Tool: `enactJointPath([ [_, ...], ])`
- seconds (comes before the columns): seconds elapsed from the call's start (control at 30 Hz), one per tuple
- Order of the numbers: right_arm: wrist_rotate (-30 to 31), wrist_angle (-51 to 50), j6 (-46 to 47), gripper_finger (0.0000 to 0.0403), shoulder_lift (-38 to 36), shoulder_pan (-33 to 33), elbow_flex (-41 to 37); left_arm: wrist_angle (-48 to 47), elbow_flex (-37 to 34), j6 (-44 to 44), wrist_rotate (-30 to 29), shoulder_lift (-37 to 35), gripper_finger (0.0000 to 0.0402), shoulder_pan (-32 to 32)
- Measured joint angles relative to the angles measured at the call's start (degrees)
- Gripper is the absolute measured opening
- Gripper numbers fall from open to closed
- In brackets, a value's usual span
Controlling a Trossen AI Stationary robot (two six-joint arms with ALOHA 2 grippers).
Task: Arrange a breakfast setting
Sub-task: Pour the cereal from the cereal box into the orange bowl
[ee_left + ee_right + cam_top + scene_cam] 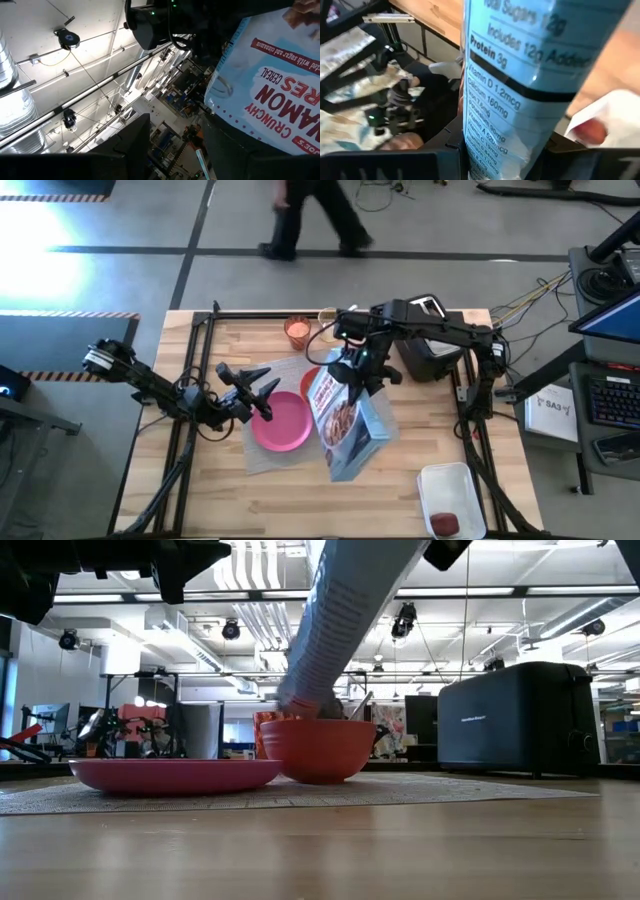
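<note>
A blue cereal box (pixel 350 425) is tipped steeply, its lower end at the orange-red bowl (pixel 318 750); my right gripper (pixel 352 375) is shut on it. The bowl stands on the grey mat (pixel 262 462), beside the pink plate (pixel 282 425). A small orange cup (pixel 298 330) stands on the table behind them. My left gripper (pixel 264 390) hovers open over the plate's left rim, holding nothing. In the left wrist view it points up at the ceiling, with the box (pixel 272 100) off to one side. The red apple (pixel 445 523) lies in a white tray. My right gripper pinches the cereal box between its two fingers, one on each broad face, with the narrow nutrition panel (pixel 495 125) facing the wrist. The fingers slant down from the table's right side and lie across the box. The box is clear of the table and tilted, its lower end (pixel 305 705) at the bowl's rim.
A black toaster (pixel 430 355) stands at the far right, close behind my right arm. The white tray (pixel 450 480) sits at the near right corner. A person walks on the floor beyond the far edge. Bare wood lies along the near edge.
</note>
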Motion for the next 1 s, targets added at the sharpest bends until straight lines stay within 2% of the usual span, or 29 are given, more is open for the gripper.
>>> enactJointPath([
  [0.23, 0.71, -0.07, -1.56, 0.0097, 0.00, 0.64, 0.00, 0.00, 0.00, 0.00, 0.00, 0.00, 0.0162, 0.02],
  [0.37, 2.68, -1.82, -5.80, 0.0092, -0.14, 2.10, 0.00, 0.00, 0.00, 0.01, 0.00, 0.00, 0.0162, 0.00],
  [0.53, 7.39, -6.17, -10.32, 0.0090, -0.80, 3.40, 0.00, 0.00, 0.00, 0.02, 0.00, 0.00, 0.0162, 0.02],
  [0.7, 13.80, -6.12, -14.33, 0.0090, -1.15, 4.35, 0.00, -0.02, 0.00, 0.02, 0.00, 0.00, 0.0162, 0.00],
  [1.0, 16.54, -6.28, -16.23, 0.0090, -1.25, 6.65, -0.02, 0.00, 0.00, 0.02, 0.00, 0.00, 0.0162, 0.01],
])
